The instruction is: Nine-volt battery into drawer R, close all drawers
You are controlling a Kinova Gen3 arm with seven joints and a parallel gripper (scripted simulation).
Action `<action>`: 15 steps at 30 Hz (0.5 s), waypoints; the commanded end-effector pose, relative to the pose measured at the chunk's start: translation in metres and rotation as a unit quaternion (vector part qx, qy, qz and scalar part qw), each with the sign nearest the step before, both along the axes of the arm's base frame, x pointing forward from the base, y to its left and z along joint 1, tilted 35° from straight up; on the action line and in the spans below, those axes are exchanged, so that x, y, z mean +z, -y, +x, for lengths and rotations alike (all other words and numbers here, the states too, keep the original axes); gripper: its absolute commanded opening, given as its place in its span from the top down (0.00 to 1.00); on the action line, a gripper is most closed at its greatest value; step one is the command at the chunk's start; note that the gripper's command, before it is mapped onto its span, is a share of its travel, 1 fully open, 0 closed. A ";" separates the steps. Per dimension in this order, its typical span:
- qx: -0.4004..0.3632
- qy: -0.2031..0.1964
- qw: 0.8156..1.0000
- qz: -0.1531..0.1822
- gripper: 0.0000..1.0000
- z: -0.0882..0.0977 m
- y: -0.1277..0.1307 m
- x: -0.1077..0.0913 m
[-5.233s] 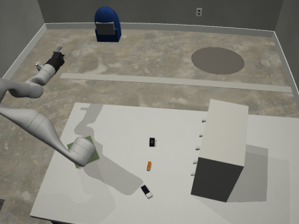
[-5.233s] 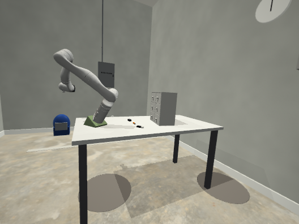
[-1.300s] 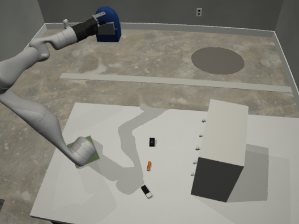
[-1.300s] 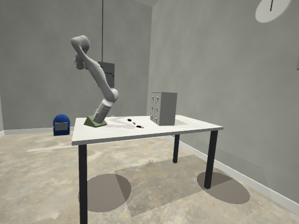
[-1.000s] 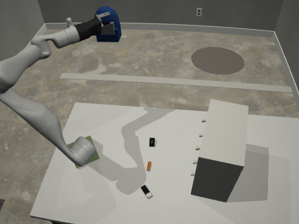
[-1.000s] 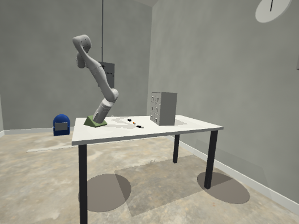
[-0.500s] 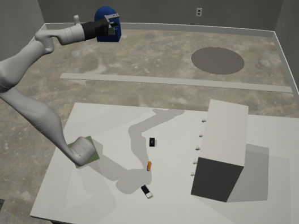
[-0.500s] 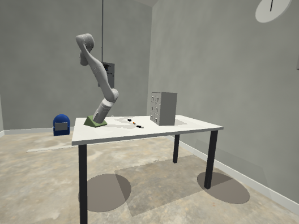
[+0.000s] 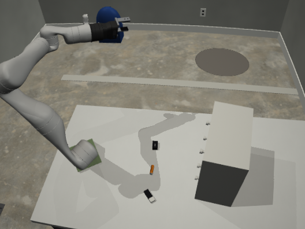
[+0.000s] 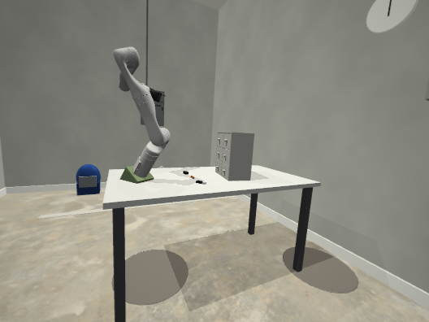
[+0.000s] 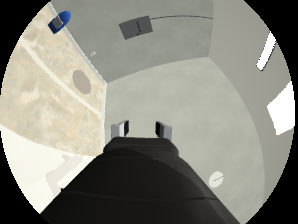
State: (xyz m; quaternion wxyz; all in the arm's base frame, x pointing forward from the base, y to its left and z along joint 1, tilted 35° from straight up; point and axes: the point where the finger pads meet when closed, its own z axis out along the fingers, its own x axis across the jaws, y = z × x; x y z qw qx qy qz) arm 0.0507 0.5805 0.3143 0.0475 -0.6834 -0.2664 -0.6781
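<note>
- While the arm is raised high above the worktop (image 9: 86,202), its gripper (image 9: 125,24) sits at about eleven o'clock in the top view, fingers spread wide and pinching nothing.
- At the worktop's nine o'clock side, the arm's green base wedge (image 9: 93,142) marks where it is mounted.
- Near the centre lie three small items in a loose line: a black boxy piece (image 9: 155,145), which I take to be the nine-volt battery, then an orange cylindrical cell (image 9: 152,169), then a black-and-white piece (image 9: 149,196) toward six o'clock.
- At three o'clock stands the small chest (image 9: 231,136), its knobs (image 9: 204,138) facing the items; every drawer looks pushed in, and the R label cannot be read.
- By my judgement the task is barely begun: the next move calls for bringing the gripper down to the R drawer's knob and drawing it out under half its length.
</note>
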 end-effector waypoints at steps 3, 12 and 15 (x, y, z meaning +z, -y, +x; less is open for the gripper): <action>-0.001 -0.004 1.000 0.003 0.00 0.002 -0.001 0.003; -0.031 -0.009 0.999 0.003 0.00 0.021 0.012 0.016; -0.061 -0.016 0.998 0.003 0.00 0.039 0.027 0.028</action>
